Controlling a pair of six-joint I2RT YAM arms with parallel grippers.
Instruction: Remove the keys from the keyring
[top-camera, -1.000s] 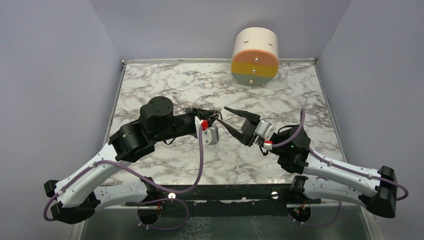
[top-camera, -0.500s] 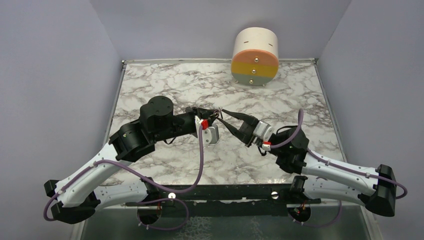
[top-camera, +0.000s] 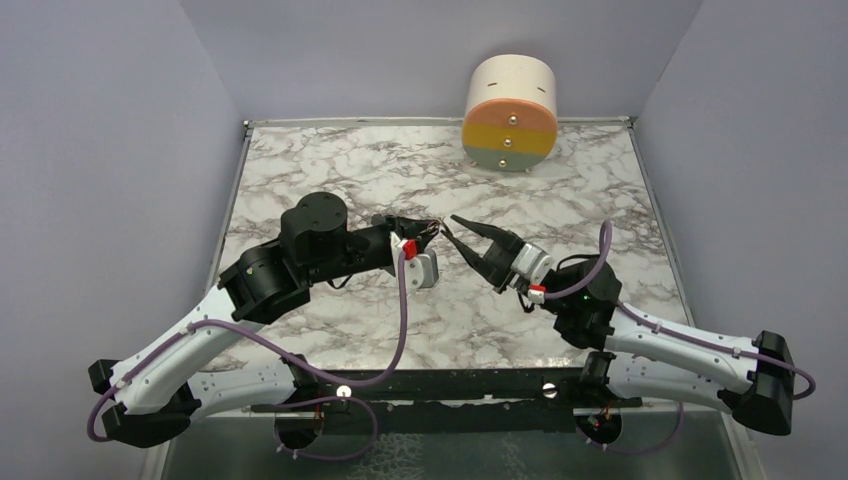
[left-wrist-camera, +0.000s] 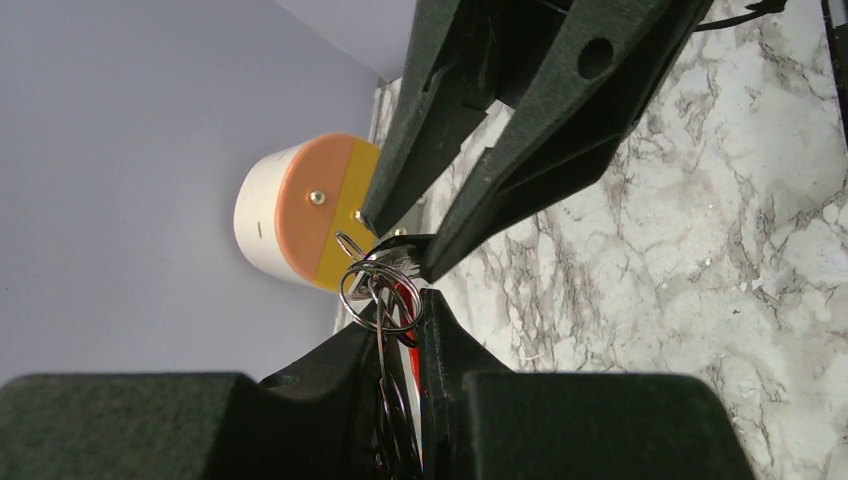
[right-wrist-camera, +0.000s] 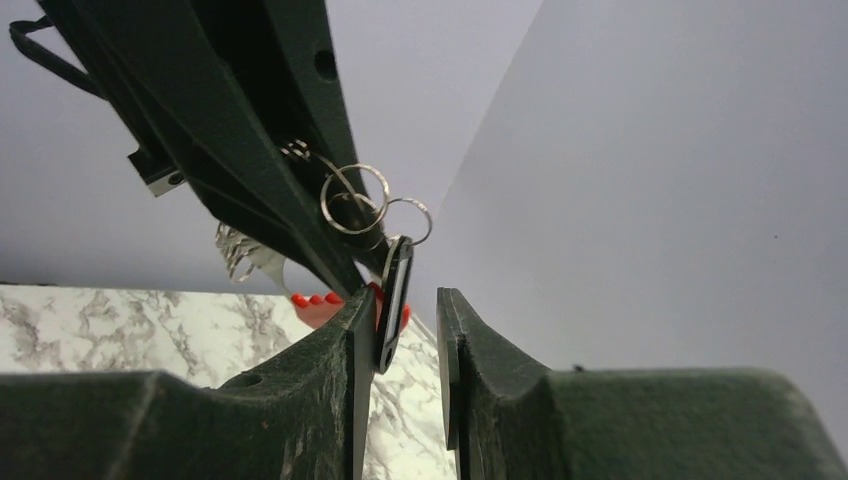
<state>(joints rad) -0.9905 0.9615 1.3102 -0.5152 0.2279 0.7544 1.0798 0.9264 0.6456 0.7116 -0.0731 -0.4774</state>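
Marbled tabletop stretches from its near edge back to lavender walls. Over the middle of the surface, lifted clear of it, the two claws meet tip to tip. The left gripper is clenched on the keyring. Its thin silver rings poke out past the fingertips, and a red part shows lower between the fingers, too hidden to name. The right gripper stands partly open around the dark-headed key. That key hangs edge-on from a small ring, resting against one finger with a clear gap to the other. At the far edge sits a round container with orange, yellow and grey bands, well apart from the work.

The step in hand looks like taking hold of the dark-headed key. Next, the right claw would need to clamp the key's head squarely. It would then work the key along the ring's split while the left holds firm. A slanted pinch could let the thin key slip.
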